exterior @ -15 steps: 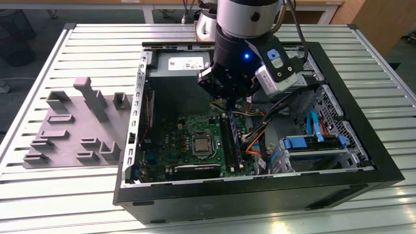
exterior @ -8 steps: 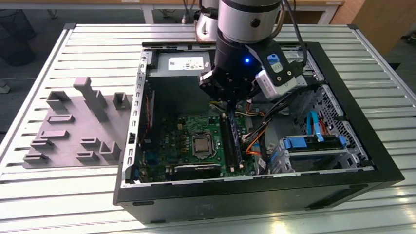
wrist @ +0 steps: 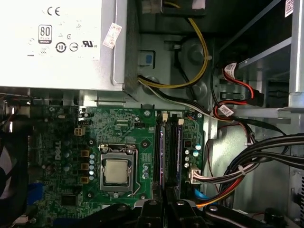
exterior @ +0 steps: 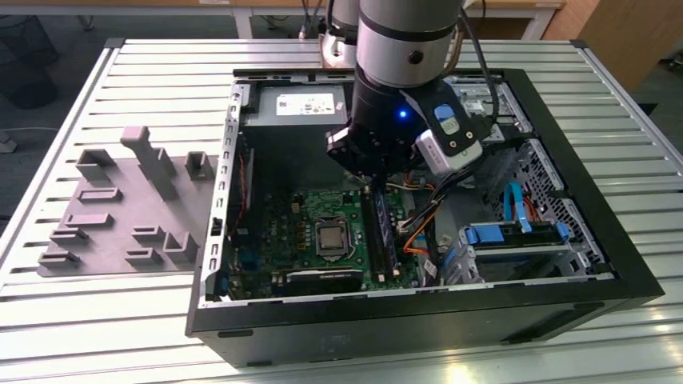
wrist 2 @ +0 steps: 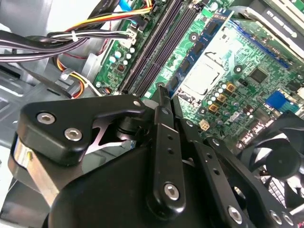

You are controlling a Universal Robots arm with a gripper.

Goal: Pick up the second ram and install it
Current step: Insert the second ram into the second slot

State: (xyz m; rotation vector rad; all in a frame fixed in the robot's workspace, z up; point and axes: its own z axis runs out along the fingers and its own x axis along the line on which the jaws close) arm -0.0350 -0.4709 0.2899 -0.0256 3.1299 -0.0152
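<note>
My gripper hangs inside the open computer case, over the far end of the memory slots on the green motherboard. Its black fingers are shut together on a thin dark blue ram stick. Just under the fingertips, the ram stick hangs above the board, not yet seated in a slot; the same stick lines up with the gripper in the first wrist view. A bluish strip sits in a slot further from the socket.
A silver power supply fills the case's far end. Bundled cables and red and yellow wires run beside the slots. A blue drive cage sits at the exterior view's right. A grey holder fixture lies on the slatted table outside the case.
</note>
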